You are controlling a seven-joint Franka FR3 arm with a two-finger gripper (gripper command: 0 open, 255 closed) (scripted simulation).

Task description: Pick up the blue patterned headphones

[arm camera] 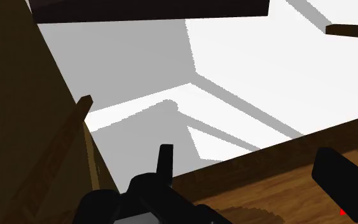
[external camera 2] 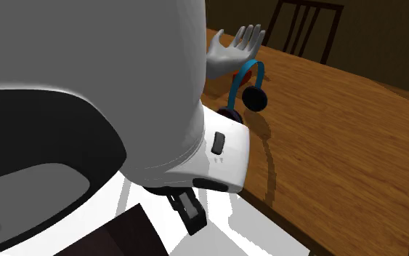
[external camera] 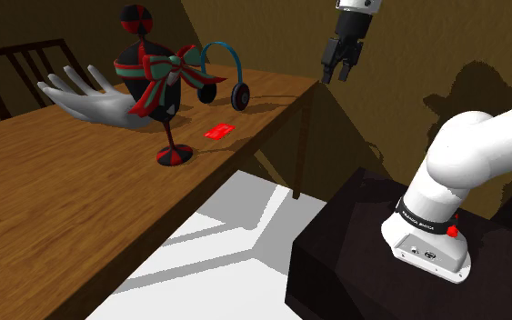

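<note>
Arm segments, white with dark joints [external camera: 481, 145], climb from the black box stand [external camera: 354, 264] at the shoulder view's lower right and run off the right edge. The all-black end effector [external camera: 335, 76] comes down from the top edge. Its 2 fingers [external camera: 326, 71] point downward with a gap between them, so it is open and holds nothing. It hovers in the air past the corner of the brown wooden desk [external camera: 63, 200], over the white floor [external camera: 226, 236]. The blue-banded headphones with 2 round black ear cups [external camera: 239, 95] stand on the desk near that corner, band arched upward. They are lower than the end effector, to its left in this view, and well apart from it. Just beside them to the left stands a black and red goblet-shaped ornament tied with a red and green bow [external camera: 154, 82], and further left a pale grey open hand model [external camera: 85, 98]. A small red card [external camera: 219, 132] lies flat on the desk near the headphones. A dark wooden chair [external camera: 17, 64] stands behind the desk.

Second exterior view: a bulky white arm link looms close to the camera. Past it the headphones stand upright on the desk just beside the hand model, with the chair at the desk's far side.

Wrist view: the 2 fingers stand wide apart with nothing between them, above the desk's edge and the white floor crossed by grey shadows.
</note>
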